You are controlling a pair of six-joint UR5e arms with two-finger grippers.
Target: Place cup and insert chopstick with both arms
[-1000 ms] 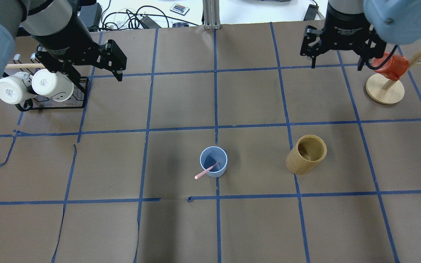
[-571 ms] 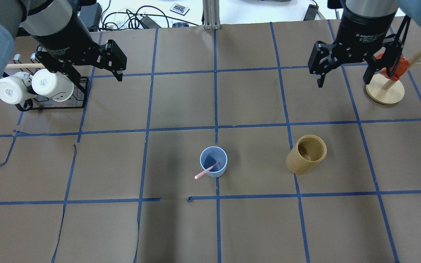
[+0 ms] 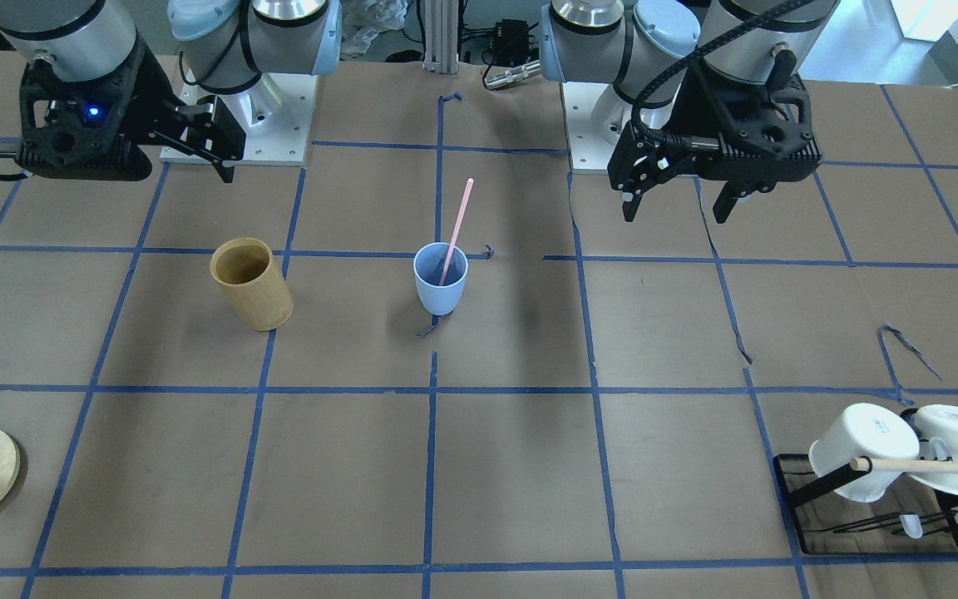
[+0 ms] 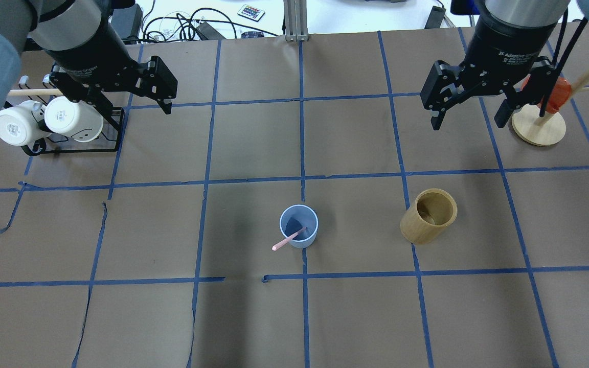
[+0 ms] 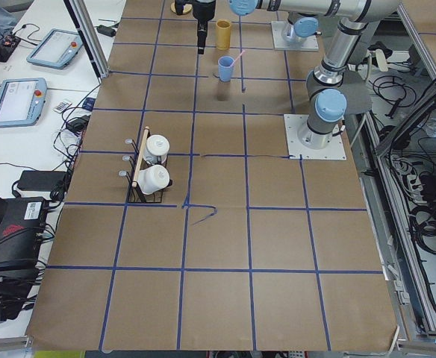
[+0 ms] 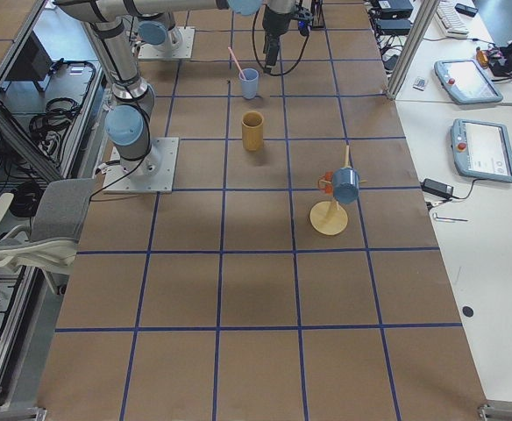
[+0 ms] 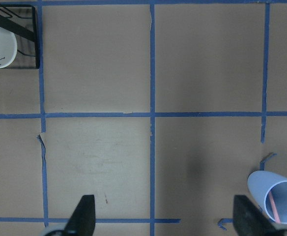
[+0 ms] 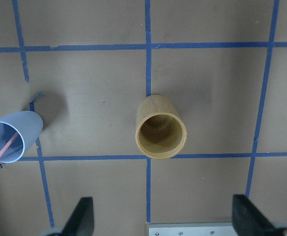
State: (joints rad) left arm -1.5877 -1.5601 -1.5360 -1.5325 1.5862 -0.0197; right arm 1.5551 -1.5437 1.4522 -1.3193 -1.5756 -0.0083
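The cup (image 4: pixel 299 226) is found upright near the middle of the table (image 4: pixel 253 143), on a blue tape line, with neither gripper near it. The chopstick (image 3: pixel 456 225) is held by the cup alone. Its lower end is inside, and its shaft leans on the rim and projects well above it. The lean is judged to follow from a thin stick in a wide mouth.

The left gripper (image 3: pixel 677 204) is empty, with its fingers spread wide, as both wrist views confirm for their own tools. The right gripper (image 4: pixel 467 122) is likewise spread and empty. Nothing is pinched because, by this judgement, both parts of the task are complete.

Both tools are pointed downward and held high above the table, well apart from the cup. The left arm is positioned beside the rack of white mugs (image 4: pixel 72 118). The right arm is positioned near the wooden stand (image 4: pixel 538 125). The bamboo holder (image 4: pixel 428 215) is left standing between the cup and the right arm.
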